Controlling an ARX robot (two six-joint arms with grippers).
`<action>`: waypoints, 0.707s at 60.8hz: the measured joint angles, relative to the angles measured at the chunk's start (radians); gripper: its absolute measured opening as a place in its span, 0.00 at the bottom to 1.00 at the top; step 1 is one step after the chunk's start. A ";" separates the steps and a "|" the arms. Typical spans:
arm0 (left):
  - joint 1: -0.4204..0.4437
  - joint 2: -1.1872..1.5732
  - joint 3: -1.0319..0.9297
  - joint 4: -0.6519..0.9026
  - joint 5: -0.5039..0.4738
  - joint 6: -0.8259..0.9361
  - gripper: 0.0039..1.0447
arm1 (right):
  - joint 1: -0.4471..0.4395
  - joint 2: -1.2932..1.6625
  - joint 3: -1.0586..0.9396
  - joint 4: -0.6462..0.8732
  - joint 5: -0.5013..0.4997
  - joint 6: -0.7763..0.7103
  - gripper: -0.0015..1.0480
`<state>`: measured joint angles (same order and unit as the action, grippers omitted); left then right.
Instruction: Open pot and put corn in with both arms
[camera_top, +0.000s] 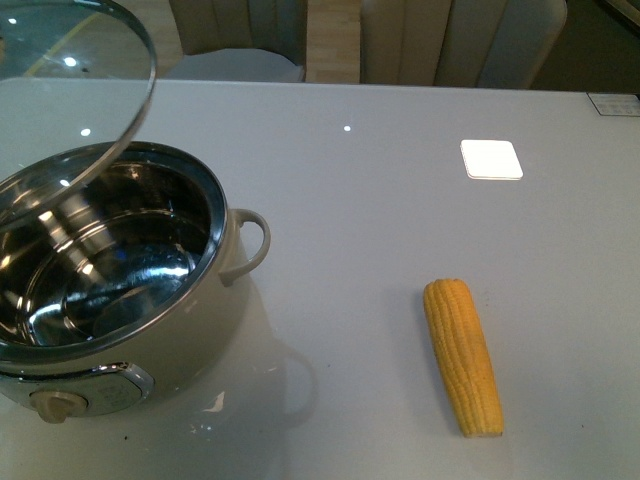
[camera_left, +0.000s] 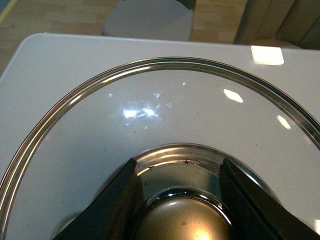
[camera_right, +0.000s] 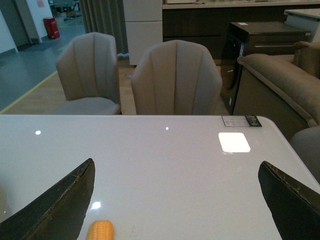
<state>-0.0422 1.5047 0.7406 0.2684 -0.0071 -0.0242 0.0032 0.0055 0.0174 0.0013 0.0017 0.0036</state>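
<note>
Corn (camera_top: 463, 357) goes to my right gripper (camera_right: 176, 167)
Its jaws are spread. Corn lies 11-to-5, 4 o'clock from pot (camera_top: 228, 300). Left gripper (camera_left: 177, 162) is pinching the lid (camera_left: 150, 100).

Shiny steel pot (camera_top: 110, 270), clear glass lid (camera_left: 165, 115), glossy table (camera_top: 400, 200).

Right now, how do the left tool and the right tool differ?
The left tool is closed on the knob of the lid; the right tool is wide open and empty. The left tool holds the lid tilted above the open pot; the right tool hangs over the table, with the corn lying untouched near one finger. Both have dark fingers, and neither shows in the front view.
</note>
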 joint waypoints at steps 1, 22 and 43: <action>0.014 -0.006 -0.003 0.000 0.004 0.003 0.41 | 0.000 0.000 0.000 0.000 0.000 0.000 0.92; 0.332 -0.017 -0.061 0.077 0.131 0.098 0.41 | 0.000 0.000 0.000 0.000 0.000 0.000 0.92; 0.573 0.125 -0.113 0.230 0.201 0.173 0.41 | 0.000 0.000 0.000 0.000 0.000 0.000 0.92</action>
<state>0.5308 1.6299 0.6277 0.4984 0.1936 0.1486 0.0032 0.0055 0.0174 0.0013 0.0017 0.0040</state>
